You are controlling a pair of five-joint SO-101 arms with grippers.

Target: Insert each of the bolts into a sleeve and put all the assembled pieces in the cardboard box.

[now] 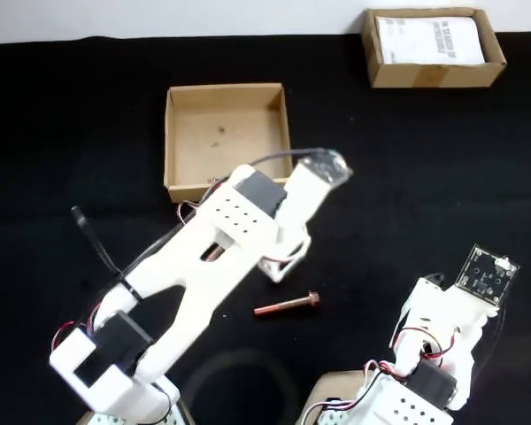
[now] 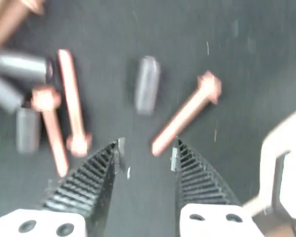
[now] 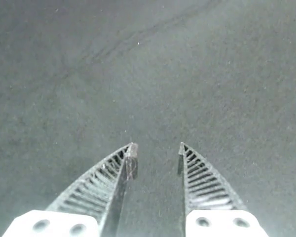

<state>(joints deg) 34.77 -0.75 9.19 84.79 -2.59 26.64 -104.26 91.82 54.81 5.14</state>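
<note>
Black table [image 1: 407, 177], left pincer [image 2: 147, 148] agape above bolt [image 2: 185, 114]

You see a copper bolt [image 1: 286, 305] lying on the black worktop [image 1: 407, 177], just beside the left arm [image 1: 203, 274]. The open cardboard box [image 1: 221, 133] sits beyond that arm, apart from the bolt.
</note>
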